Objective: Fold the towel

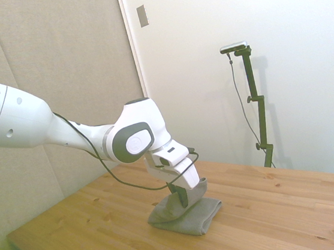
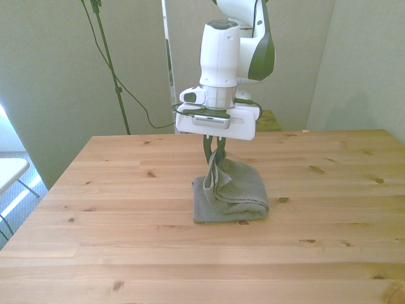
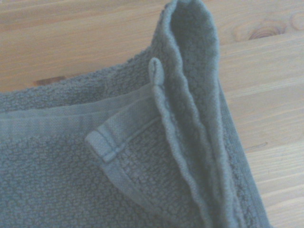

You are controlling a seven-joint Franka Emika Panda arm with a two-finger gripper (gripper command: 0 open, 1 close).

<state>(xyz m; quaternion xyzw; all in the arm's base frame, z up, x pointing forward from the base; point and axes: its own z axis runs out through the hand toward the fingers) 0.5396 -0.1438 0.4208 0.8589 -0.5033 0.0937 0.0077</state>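
Observation:
The grey towel lies on the wooden table, doubled over itself into a thick pad. My gripper is shut on the towel's upper edge, holding it low over the pad's far edge toward the front view's left. In the side view the gripper pinches the folded-over layer just above the towel. The wrist view shows the towel from close by, with a hemmed corner and a raised, pinched ridge of cloth.
Bare wooden table surrounds the towel on all sides. A light stand with a cable rises behind the table's far edge at the front view's left.

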